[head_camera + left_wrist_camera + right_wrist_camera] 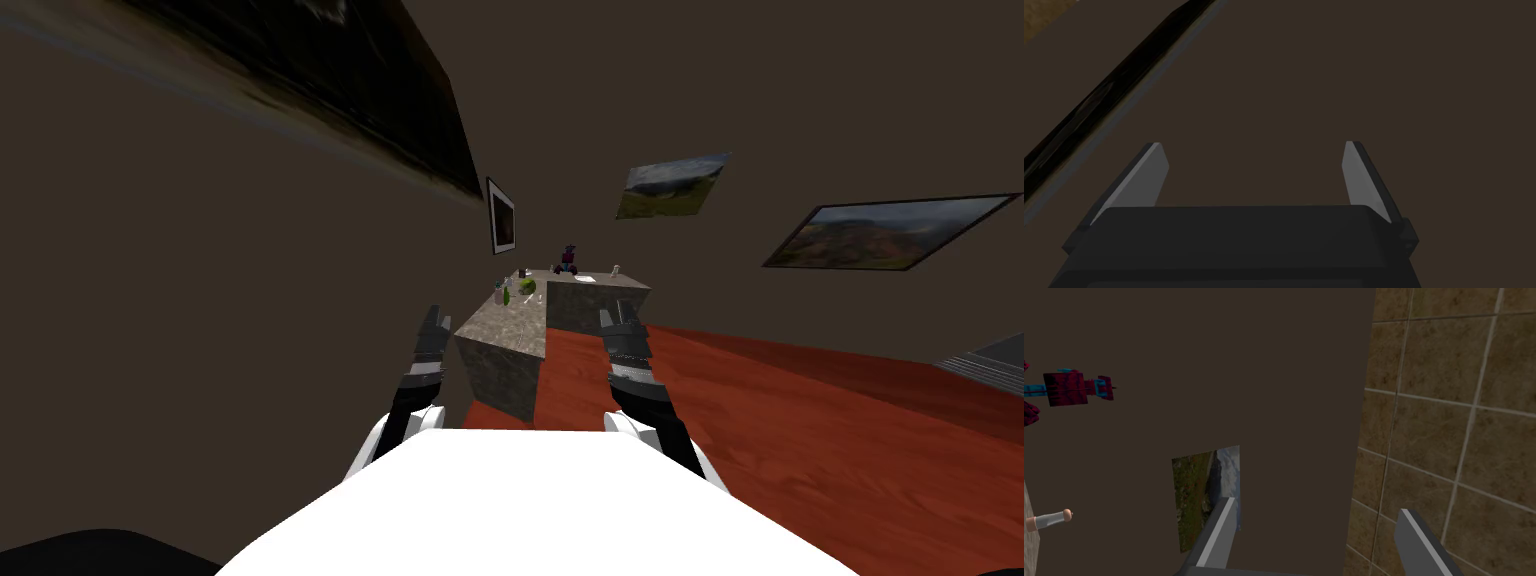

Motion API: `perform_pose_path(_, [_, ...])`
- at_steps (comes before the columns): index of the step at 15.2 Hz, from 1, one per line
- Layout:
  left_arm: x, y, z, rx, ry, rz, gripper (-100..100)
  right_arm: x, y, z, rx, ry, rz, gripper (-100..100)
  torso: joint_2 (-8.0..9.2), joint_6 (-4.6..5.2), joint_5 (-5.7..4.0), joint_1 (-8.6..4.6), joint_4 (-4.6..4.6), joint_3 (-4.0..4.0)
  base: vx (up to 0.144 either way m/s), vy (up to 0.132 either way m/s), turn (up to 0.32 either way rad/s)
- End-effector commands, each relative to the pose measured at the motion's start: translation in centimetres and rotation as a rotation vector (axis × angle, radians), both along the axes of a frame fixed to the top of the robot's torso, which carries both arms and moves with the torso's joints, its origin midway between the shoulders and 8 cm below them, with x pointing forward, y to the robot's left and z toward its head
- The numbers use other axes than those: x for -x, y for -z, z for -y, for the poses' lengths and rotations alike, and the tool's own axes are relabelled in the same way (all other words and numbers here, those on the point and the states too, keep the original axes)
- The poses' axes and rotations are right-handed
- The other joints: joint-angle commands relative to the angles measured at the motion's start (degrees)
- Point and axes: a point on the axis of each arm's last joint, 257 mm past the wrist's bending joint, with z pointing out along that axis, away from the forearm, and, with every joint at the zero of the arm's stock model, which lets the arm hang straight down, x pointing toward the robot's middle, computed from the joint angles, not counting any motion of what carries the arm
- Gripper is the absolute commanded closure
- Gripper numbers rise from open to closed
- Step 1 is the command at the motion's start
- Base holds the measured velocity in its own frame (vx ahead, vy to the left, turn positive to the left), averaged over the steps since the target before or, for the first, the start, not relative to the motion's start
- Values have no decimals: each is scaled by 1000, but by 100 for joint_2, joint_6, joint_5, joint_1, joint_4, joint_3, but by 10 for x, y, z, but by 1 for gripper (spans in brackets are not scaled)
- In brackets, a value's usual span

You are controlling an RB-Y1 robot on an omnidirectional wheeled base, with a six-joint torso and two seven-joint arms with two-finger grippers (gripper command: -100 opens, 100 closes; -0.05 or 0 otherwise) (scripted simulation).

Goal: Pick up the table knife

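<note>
A stone-topped table (500,335) stands a short way ahead of me in the head view. Small things crowd its far part: a green ball (527,287), a green bottle (506,296), pale items (539,297) too small to name. I cannot make out a table knife among them. My left gripper (436,318) hangs short of the table's near left corner, fingers open and empty (1251,145). The right gripper (612,318) is held up beside the table's right side, also open and empty (1318,506).
A magenta and blue toy (569,258) (1069,388) and a slim, pale grinder-like item with copper-pink ends stand at the table's far end. Red-brown floor (800,420) spreads to the right. Dark brown walls with framed pictures (885,233) close in behind and to the left.
</note>
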Motion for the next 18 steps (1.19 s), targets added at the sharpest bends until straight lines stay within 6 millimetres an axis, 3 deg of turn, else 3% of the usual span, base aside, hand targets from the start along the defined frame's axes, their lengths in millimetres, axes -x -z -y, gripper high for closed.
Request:
perform_pose_path(1, [-2, 5, 4, -33, 20, -15, -100, 0, 0, 0, 0, 0, 0, 0, 0, 0, 0, 0, 0, 0, -1, -8, -40])
perform_pose_path(5, [-5, 15, 9, -82, 52, -46, -100, 0, 0, 0, 0, 0, 0, 0, 1, 1, -2, -8, 0, 0, -1, -26, -65])
perform_pose_path(18, [-25, 87, 17, -287, 171, -245, -100, 0, 0, 0, 0, 0, 0, 0, 0, 3, -5, -24, 0, 0, -2, -51, -116])
